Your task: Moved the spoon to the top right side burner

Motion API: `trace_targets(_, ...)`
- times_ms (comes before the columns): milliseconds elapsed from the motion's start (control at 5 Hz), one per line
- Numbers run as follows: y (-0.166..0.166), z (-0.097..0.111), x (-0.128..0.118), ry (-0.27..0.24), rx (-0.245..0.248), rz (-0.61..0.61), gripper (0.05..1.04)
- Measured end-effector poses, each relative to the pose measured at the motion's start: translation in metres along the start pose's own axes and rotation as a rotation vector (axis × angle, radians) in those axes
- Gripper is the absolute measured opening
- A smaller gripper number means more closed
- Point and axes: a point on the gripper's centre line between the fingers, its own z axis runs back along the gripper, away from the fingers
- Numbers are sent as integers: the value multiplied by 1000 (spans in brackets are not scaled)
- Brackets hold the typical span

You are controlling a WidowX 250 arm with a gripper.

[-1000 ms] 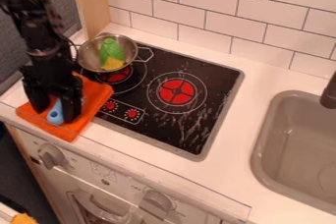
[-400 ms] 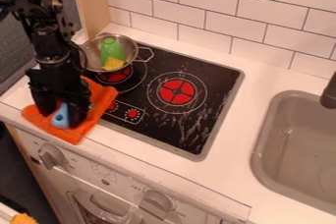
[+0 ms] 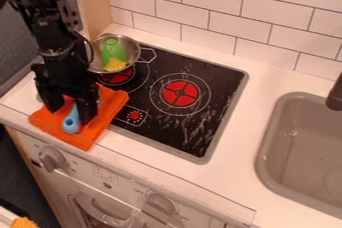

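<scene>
The arm enters from the upper left, and its gripper hangs over the orange cloth. The gripper is spread, one finger to either side of the spoon. The spoon lies on the cloth, off the burners; its blue handle, with a hole near the end, points toward the front edge of the surface. The rest of the spoon is hidden by the gripper.

The cloth sits at the left of the black stove and overlaps its near left part. A red dial is visible just beside the cloth. The right burner is red inside white rings. The left burner is partly covered by the metal pot, which contains a green item and a yellow item. The sink is set into the surface right of the stove, with a dark tap at its far right. White tiles form the wall behind.
</scene>
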Motion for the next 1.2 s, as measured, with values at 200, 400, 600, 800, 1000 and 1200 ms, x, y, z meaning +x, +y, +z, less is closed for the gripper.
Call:
trace_targets(200, 0, 6, 2, -26, 2, 2, 1000)
trace_targets(400, 0, 4, 4, -24, 7, 13, 947)
trace_targets(600, -2, -4, 2, 3, 7, 9, 659)
trace_targets(800, -3, -11, 1, 24, 9, 9, 359)
trace_targets(1000, -2, -10, 3, 27, 2, 2, 327)
trace_targets(1200, -4, 4, 1, 17, -25, 21, 327)
